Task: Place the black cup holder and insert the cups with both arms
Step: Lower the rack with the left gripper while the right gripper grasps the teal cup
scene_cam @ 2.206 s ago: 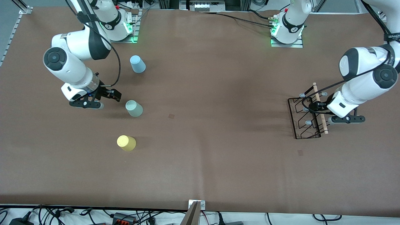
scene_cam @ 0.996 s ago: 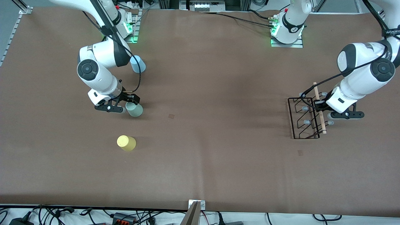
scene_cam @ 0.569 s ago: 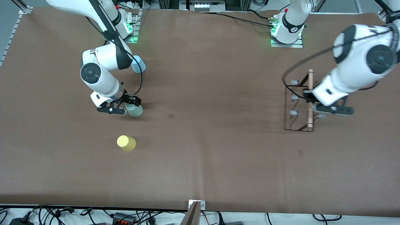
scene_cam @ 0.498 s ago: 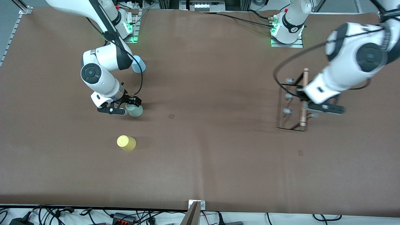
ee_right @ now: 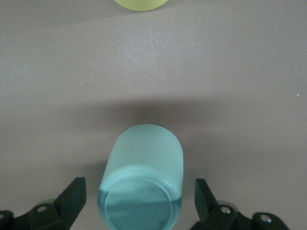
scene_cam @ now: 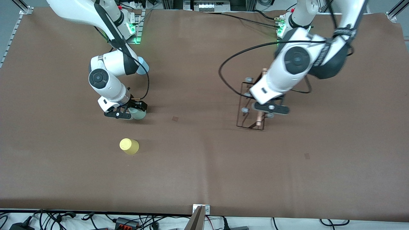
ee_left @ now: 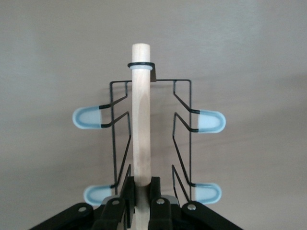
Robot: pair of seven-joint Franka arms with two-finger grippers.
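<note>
My left gripper is shut on the light wooden rod of the black cup holder and holds it above the middle of the table. In the left wrist view my left gripper clamps the rod, with the black wire frame and pale pegs on both sides. My right gripper is open around the pale green cup, which stands upside down on the table. In the right wrist view the pale green cup sits between the fingers with gaps on both sides. The yellow cup stands nearer to the front camera. The light blue cup is partly hidden by the right arm.
The yellow cup's edge shows in the right wrist view. Two small dark marks lie on the brown table. The arm bases stand along the table's edge by the robots. Cables run along the front edge.
My left arm lifted the holder and carried it from the left arm's end toward the table's middle. My right gripper moved in around the pale green cup and stays open.
</note>
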